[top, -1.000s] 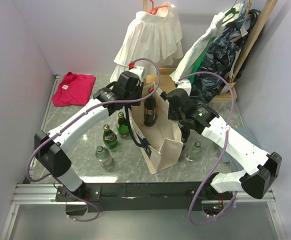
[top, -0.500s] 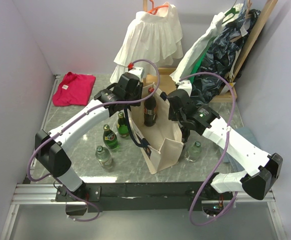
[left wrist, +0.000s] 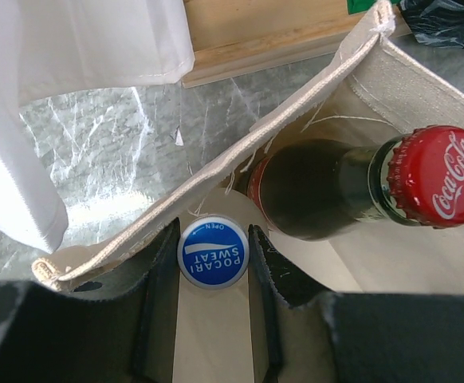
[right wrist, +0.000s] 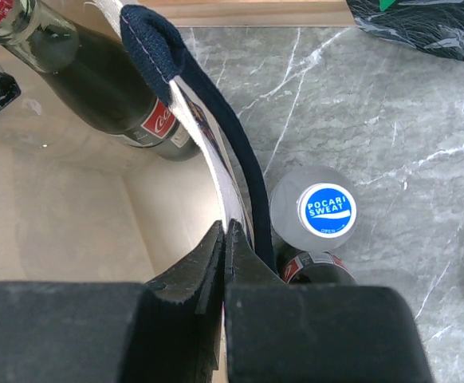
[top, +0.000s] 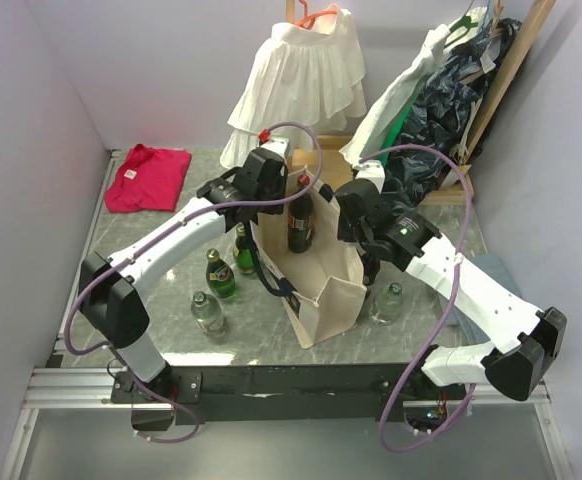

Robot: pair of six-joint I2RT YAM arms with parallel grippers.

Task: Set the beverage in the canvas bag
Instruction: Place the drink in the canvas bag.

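The cream canvas bag point(top: 336, 300) stands open at the table's middle, with a cola bottle point(top: 299, 222) upright inside it. My left gripper point(top: 276, 205) is over the bag's left-rear corner. In the left wrist view its fingers point(left wrist: 162, 263) press both sides of a blue Pocari Sweat cap point(left wrist: 213, 250). That bottle hangs inside the bag wall point(left wrist: 296, 120), beside the cola bottle point(left wrist: 328, 191). My right gripper point(top: 358, 245) is shut on the bag's right wall. In the right wrist view it point(right wrist: 226, 227) pinches the canvas rim beside the navy strap point(right wrist: 232, 152).
Two green bottles point(top: 219, 275) point(top: 244, 252) and a clear bottle point(top: 207, 312) stand left of the bag. Another Pocari bottle point(right wrist: 324, 209) and a cola bottle point(right wrist: 312, 267) stand right of it. A red cloth point(top: 146, 178) lies far left. Hanging garments point(top: 296, 85) are behind.
My left gripper has moved a little down, with the Pocari bottle, over the bag's opening. The right gripper has stayed on the bag's wall.
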